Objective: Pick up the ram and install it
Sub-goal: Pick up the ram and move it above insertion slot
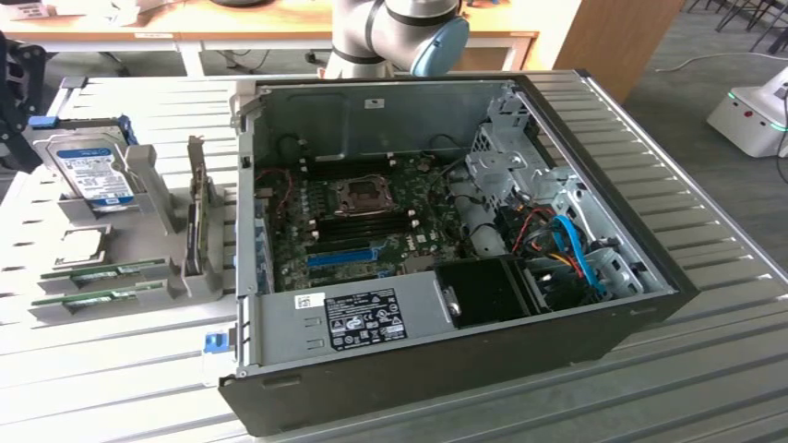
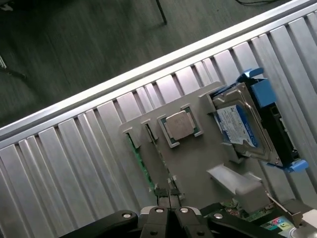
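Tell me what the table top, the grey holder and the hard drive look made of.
Table top: ribbed bare metal, probably aluminium, dull sheen.
Grey holder: likely plastic, matte, evenly coloured, moulded pockets.
Hard drive: silvery metal casing with a glossy printed label, in a plastic-looking blue bracket.

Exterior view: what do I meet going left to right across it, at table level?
Hard drive → upright card in its grey holder → open computer case → white machine on the floor.
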`<action>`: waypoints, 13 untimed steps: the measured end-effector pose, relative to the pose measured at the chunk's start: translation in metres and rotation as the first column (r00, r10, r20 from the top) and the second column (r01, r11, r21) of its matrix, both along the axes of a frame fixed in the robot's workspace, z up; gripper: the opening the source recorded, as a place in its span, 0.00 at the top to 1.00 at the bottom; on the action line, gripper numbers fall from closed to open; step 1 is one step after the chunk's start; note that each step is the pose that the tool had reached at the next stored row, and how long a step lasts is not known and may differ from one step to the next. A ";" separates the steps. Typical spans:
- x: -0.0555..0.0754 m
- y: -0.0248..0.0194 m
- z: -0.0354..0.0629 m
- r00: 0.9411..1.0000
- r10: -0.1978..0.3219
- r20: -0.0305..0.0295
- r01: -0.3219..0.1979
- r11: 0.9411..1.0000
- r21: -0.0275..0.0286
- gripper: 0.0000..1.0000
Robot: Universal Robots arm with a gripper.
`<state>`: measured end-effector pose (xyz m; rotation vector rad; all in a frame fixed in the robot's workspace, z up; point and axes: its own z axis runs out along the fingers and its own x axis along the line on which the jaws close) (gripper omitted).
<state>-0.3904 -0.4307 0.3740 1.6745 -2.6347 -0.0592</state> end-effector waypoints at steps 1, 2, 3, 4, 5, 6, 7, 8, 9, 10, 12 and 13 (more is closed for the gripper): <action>0.000 0.0000 -0.0001 1.000 0.018 0.000 -0.018 1.000 0.000 0.90; 0.000 0.0000 -0.0003 0.999 0.036 0.000 -0.036 0.999 0.000 0.90; 0.000 0.0000 -0.0005 0.998 0.056 0.000 -0.056 0.998 0.000 0.90; 0.000 0.0000 -0.0006 0.997 0.073 0.000 -0.073 0.997 0.000 0.90; 0.000 0.0000 -0.0007 0.996 0.091 0.000 -0.091 0.996 0.000 0.90; 0.000 0.0000 -0.0009 0.994 0.109 0.000 -0.109 0.994 0.000 0.90; 0.000 0.0000 -0.0010 0.992 0.127 0.000 -0.127 0.992 0.000 0.90; 0.000 0.0000 -0.0011 0.989 0.145 0.000 -0.145 0.989 0.000 0.90; 0.000 0.0000 -0.0013 0.987 0.163 0.000 -0.163 0.987 0.000 0.90; 0.000 0.0000 -0.0014 0.983 0.182 0.000 -0.182 0.983 0.000 0.90; 0.000 0.0000 -0.0017 0.976 0.217 0.000 -0.217 0.976 0.000 0.90; 0.000 0.0000 -0.0019 0.972 0.234 0.000 -0.234 0.972 0.000 0.90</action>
